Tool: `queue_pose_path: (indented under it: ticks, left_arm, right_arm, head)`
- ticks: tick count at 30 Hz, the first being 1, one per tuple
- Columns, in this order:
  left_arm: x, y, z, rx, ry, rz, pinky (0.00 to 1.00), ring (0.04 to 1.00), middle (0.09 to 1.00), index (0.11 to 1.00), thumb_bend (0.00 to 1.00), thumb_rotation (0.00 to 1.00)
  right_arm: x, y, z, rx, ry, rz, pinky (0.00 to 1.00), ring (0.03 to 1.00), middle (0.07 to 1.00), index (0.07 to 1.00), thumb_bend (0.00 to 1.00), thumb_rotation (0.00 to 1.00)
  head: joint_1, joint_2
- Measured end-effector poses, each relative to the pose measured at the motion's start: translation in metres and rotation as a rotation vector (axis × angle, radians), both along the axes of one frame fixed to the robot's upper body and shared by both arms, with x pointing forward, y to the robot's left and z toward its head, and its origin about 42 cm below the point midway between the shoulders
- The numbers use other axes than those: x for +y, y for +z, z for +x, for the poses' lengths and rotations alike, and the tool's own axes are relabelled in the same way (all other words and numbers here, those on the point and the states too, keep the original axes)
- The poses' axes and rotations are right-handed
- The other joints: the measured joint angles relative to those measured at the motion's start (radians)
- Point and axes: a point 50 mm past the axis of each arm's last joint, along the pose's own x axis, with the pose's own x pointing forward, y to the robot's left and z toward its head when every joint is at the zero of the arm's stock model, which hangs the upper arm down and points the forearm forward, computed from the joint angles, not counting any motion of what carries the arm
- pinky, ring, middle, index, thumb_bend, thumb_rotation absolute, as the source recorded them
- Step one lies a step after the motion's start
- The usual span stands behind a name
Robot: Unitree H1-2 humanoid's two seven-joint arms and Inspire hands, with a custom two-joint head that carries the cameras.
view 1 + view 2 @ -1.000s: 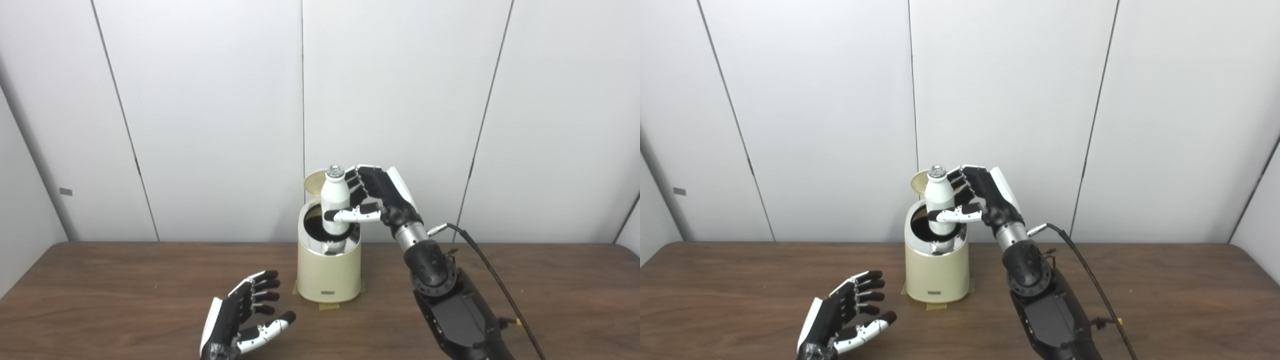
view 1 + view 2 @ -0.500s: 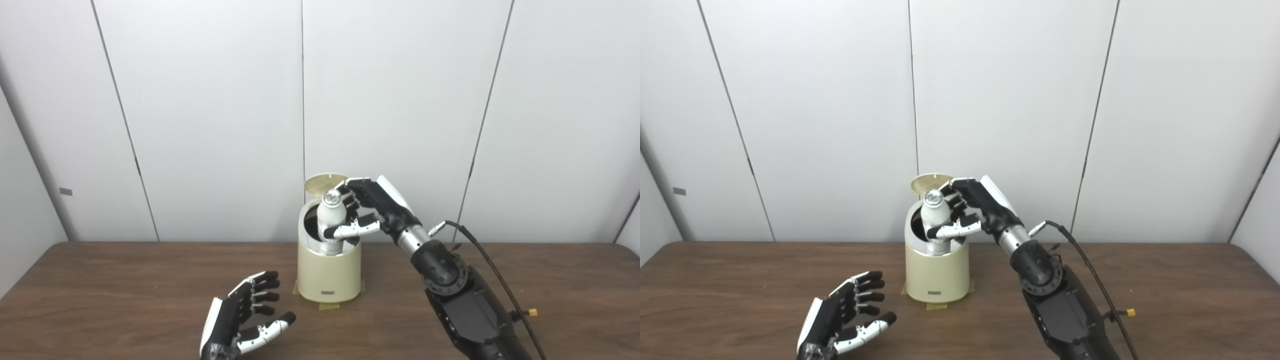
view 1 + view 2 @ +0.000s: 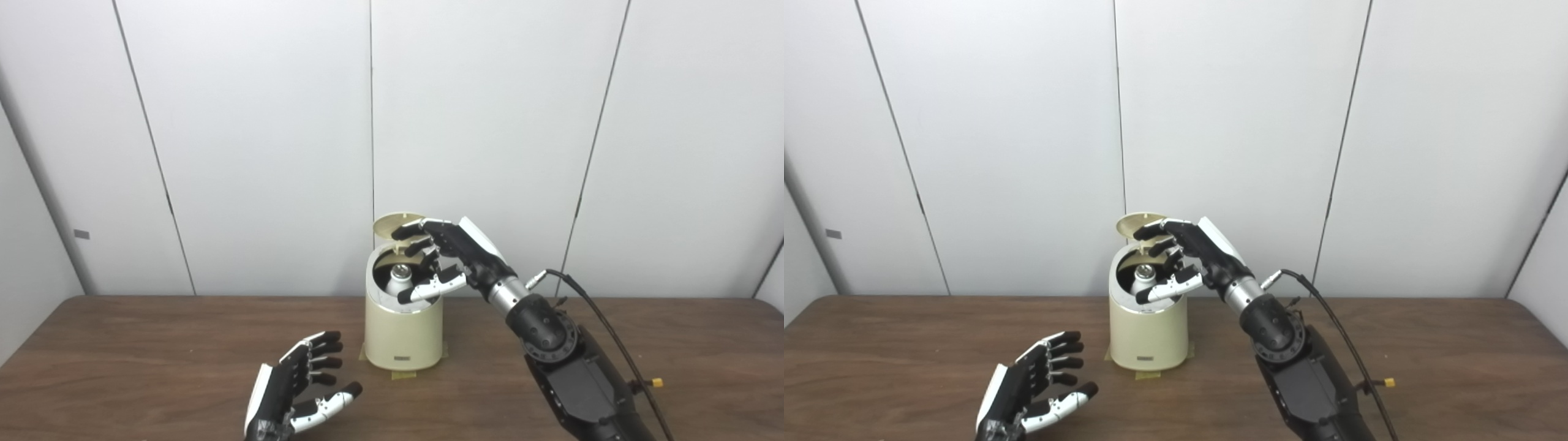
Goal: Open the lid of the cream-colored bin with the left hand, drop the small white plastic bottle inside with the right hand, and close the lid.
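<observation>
The cream-colored bin (image 3: pixel 404 334) stands at the table's middle back, its round lid (image 3: pixel 395 224) tipped up behind the opening. The small white plastic bottle (image 3: pixel 399 278) sits down inside the bin, only its silver cap and shoulder showing. My right hand (image 3: pixel 444 257) hovers over the opening with its fingers spread and nothing between them. My left hand (image 3: pixel 300 383) rests low near the table's front, left of the bin, open and holding nothing.
The brown wooden table (image 3: pixel 122 361) runs across the view, with white wall panels behind it. A black cable (image 3: pixel 600 331) loops off my right forearm. Yellow tape (image 3: pixel 401 375) marks the bin's base.
The right hand lowered the bottle into the bin and spread its fingers; the bottle dropped inside. The left hand and the lid stayed still.
</observation>
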Motion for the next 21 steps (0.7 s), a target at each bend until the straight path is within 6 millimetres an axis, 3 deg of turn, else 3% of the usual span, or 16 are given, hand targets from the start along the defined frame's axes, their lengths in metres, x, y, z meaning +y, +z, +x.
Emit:
queue_pose_path:
  ticks: [3,10,11,13,18,21]
  left_arm:
    - [-0.001,0.000,0.000,0.000,-0.003,0.001,0.62,0.700,0.760,0.779,0.68,0.01]
    - [0.001,0.000,0.000,0.000,-0.004,0.005,0.62,0.701,0.762,0.780,0.68,0.02]
    - [0.001,0.000,0.000,0.000,-0.006,0.005,0.62,0.701,0.763,0.779,0.68,0.02]
    - [0.001,0.000,0.000,0.001,-0.005,0.004,0.61,0.699,0.763,0.777,0.68,0.01]
    - [0.002,0.000,0.000,0.001,-0.006,0.002,0.61,0.697,0.761,0.775,0.68,0.00]
    - [0.003,0.000,0.000,0.001,-0.006,0.003,0.61,0.695,0.759,0.775,0.68,0.01]
  right_arm:
    - [-0.001,0.000,-0.002,-0.007,0.002,0.003,0.46,0.614,0.767,0.657,0.79,0.00]
    - [-0.012,0.013,-0.028,-0.112,0.000,0.086,0.41,0.475,0.639,0.609,0.78,0.00]
    - [-0.017,0.015,-0.032,-0.129,-0.003,0.119,0.42,0.465,0.627,0.604,0.65,0.00]
    - [-0.029,0.014,-0.042,-0.164,-0.008,0.192,0.39,0.456,0.602,0.592,0.55,0.00]
    - [-0.069,-0.014,-0.060,-0.129,-0.072,0.346,0.35,0.455,0.598,0.615,0.53,0.00]
    - [-0.091,-0.042,-0.074,-0.069,-0.127,0.402,0.40,0.460,0.633,0.656,0.53,0.00]
  head:
    - [-0.002,0.000]
    - [-0.002,-0.003]
    - [-0.003,-0.003]
    - [-0.005,-0.002]
    - [-0.006,-0.003]
    - [-0.005,-0.002]
